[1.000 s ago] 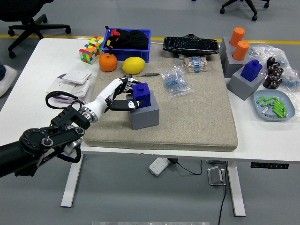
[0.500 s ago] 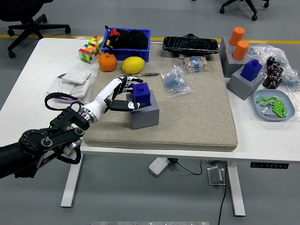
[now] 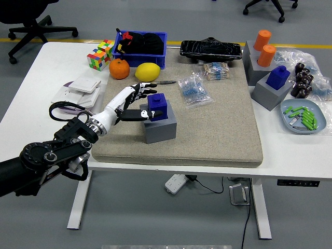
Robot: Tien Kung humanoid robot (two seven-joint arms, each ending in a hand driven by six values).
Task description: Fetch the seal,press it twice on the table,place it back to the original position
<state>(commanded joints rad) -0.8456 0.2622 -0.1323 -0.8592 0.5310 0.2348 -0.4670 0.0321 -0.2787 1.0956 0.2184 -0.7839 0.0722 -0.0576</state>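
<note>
A blue seal [image 3: 157, 106] stands upright in a grey block holder [image 3: 161, 127] on the beige mat [image 3: 218, 135]. My left hand [image 3: 136, 106] comes in from the lower left and sits at the seal's left side. Its thumb touches the seal's front left face and the fingers [image 3: 140, 96] curl around the seal's back left side, not closed on it. The seal rests in the holder. My right arm is out of view.
A pen [image 3: 162, 82], a lemon [image 3: 148, 71], an orange [image 3: 120, 68] and a blue bin [image 3: 141, 47] lie behind the hand. A bag of parts [image 3: 193, 91] lies right of the seal. Other seals in grey holders [image 3: 272, 88] stand at the far right.
My left hand has opened wider around the seal, the thumb shifting up along its front face. The seal and holder have not moved.
</note>
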